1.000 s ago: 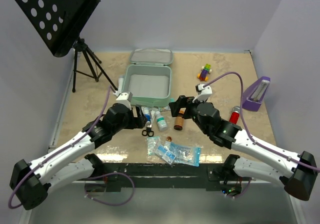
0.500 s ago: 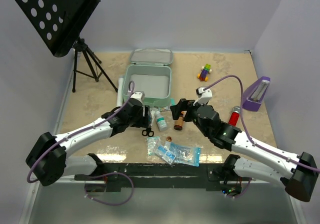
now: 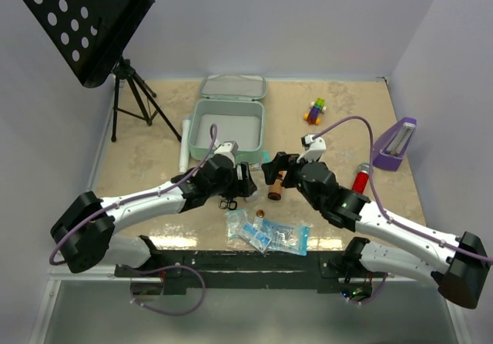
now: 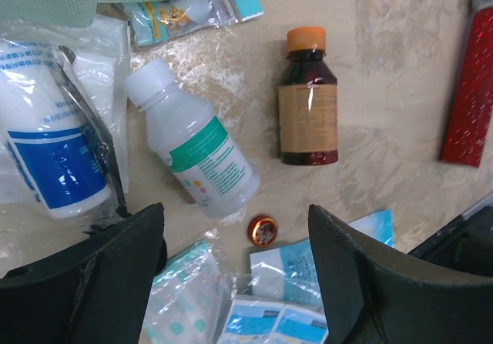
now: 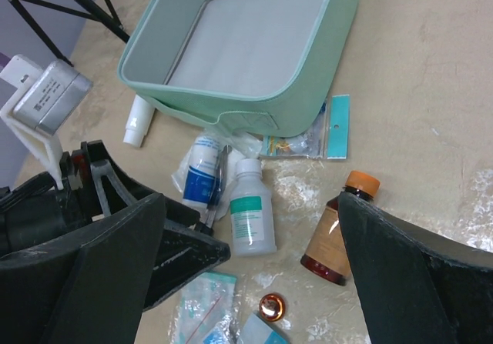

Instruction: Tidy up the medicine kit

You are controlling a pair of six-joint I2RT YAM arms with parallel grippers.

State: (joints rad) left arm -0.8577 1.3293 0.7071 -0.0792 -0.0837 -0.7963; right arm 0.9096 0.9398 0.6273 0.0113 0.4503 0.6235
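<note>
Medicine kit [image 5: 231, 105] is found open on the table [image 3: 139, 159], its lid laid back behind the tray. Just in front of the kit, three bottles are laid flat: a white bottle with a green label [image 4: 196, 148], a brown bottle with an orange cap [image 4: 308, 109] and a bagged blue-labelled bottle [image 4: 54, 159]. Left end effector [image 4: 235, 228] is held released above the white bottle, grasping nothing. Right end effector [image 5: 250, 205] is spread wide, likewise empty, and is poised above the bottles in front of the kit. A red tube [image 3: 360, 178] is noted to the right of the kit. Sachets [image 3: 266, 235] are heaped nearer the table edge.
</note>
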